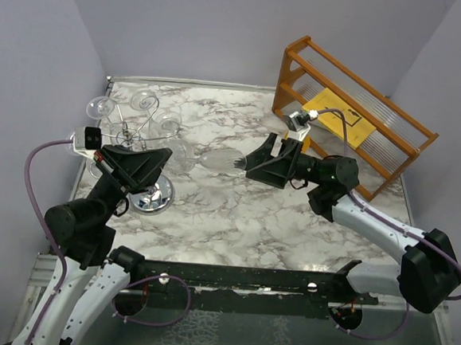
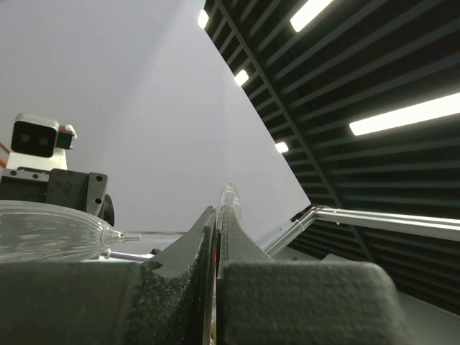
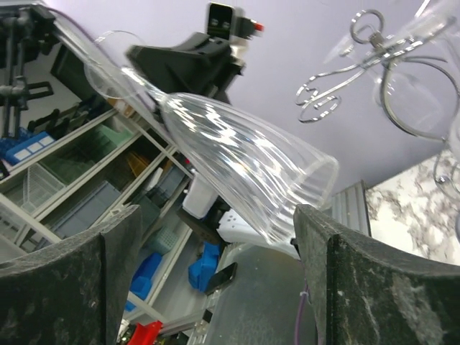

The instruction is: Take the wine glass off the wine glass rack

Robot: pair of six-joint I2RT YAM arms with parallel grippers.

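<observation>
The wine glass (image 1: 218,160) is held on its side above the marble table (image 1: 235,221), just right of the wire rack (image 1: 138,127), with its foot toward the left arm and its mouth toward the right arm. The left gripper (image 1: 170,156) is pressed together on the rim of the glass's foot. The right gripper (image 1: 249,164) is spread, one finger inside the bowl's mouth, the other outside it; whether either finger touches the glass cannot be told.

The wine glass rack (image 1: 138,127) stands left on the table (image 1: 242,221), the wooden shelf (image 1: 356,118) rear right, the wine glass (image 1: 218,160) between.
</observation>
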